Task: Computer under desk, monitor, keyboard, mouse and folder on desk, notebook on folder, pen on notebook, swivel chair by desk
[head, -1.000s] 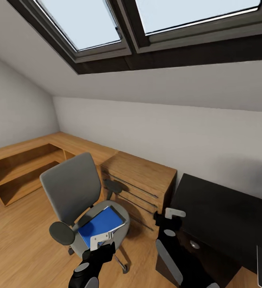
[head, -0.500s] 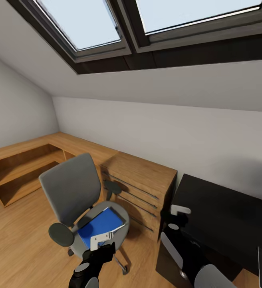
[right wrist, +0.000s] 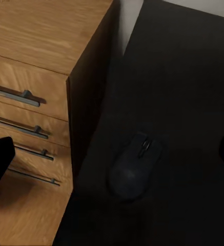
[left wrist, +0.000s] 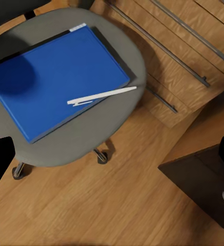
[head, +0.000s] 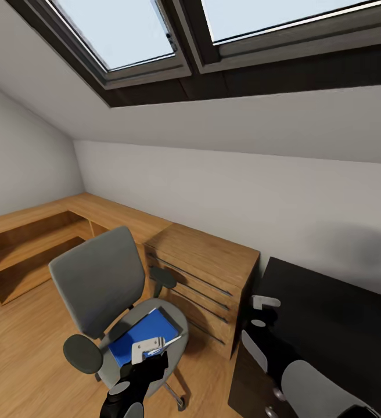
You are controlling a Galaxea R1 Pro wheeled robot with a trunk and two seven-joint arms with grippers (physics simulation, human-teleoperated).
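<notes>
1. Two things lie below the left gripper (head: pixel 148 350), on the chair (head: pixel 97 284) seat: folder (left wrist: pixel 53 82) with pen (left wrist: pixel 101 96) across it. Its jaws stand wide apart.
2. Folder looks thin, stiff, light; take its overhanging edge. Pen may roll off.
3. Right gripper (head: pixel 264 303), jaws apart, hovers over the desk (head: pixel 335 313); mouse (right wrist: pixel 135 165) directly beneath, small, smooth, pinch its sides.

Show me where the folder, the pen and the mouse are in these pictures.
folder (left wrist: pixel 45 77): left wrist view, middle of its blue cover.
pen (left wrist: pixel 101 96): left wrist view, middle of its white shaft.
mouse (right wrist: pixel 133 166): right wrist view, middle of its back.
</notes>
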